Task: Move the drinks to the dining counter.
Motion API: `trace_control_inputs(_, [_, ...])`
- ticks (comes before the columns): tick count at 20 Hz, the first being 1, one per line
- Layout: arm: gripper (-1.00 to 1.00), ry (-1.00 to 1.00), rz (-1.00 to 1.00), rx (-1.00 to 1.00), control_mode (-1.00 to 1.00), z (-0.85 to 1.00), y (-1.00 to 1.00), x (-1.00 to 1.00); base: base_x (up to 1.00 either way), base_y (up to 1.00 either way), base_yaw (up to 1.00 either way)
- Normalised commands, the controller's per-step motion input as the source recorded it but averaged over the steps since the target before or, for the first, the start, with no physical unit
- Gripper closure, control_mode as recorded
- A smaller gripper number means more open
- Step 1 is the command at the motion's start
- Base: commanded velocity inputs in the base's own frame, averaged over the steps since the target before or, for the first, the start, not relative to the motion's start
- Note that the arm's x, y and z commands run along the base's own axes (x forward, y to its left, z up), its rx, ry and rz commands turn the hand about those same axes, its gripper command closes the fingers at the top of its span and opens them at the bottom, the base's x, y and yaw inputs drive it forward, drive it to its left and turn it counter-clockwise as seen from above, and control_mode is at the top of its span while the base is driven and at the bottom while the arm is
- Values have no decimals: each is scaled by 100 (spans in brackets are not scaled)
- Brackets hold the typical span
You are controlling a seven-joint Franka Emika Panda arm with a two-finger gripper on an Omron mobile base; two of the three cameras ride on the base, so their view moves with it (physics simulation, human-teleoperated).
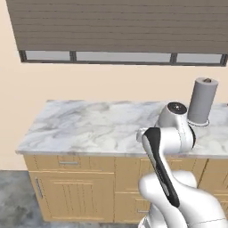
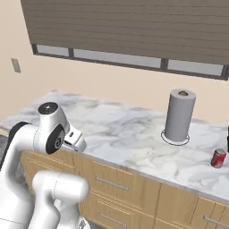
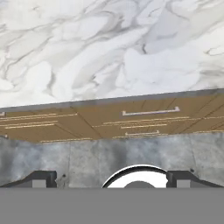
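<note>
1. Gripper [image 3: 112,179]: jaws spread wide, nothing between them. In the hand view the two dark fingertips [image 3: 39,178] sit at 7 and 5 o'clock, over grey floor.
2. Red soda can [image 2: 218,158]: upright on the wall-backed marble worktop [image 2: 125,134], about midway between its front and back edges, at 4 o'clock in the right base view.
3. Grey paper towel roll [image 2: 180,115]: upright on the same worktop, at 10 o'clock from the can, apart from it.
4. Window blinds [image 1: 120,26] run along 12 o'clock above the worktop.
5. Light wood cabinets [image 3: 131,120] under the slab.
</note>
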Motion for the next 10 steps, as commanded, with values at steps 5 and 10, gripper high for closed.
trace_control_inputs(5, [-100,0,0,0,100,0,0,0,-6,-67,-46])
trace_control_inputs(10, [-100,0,0,0,100,0,0,0,10,-63,-67])
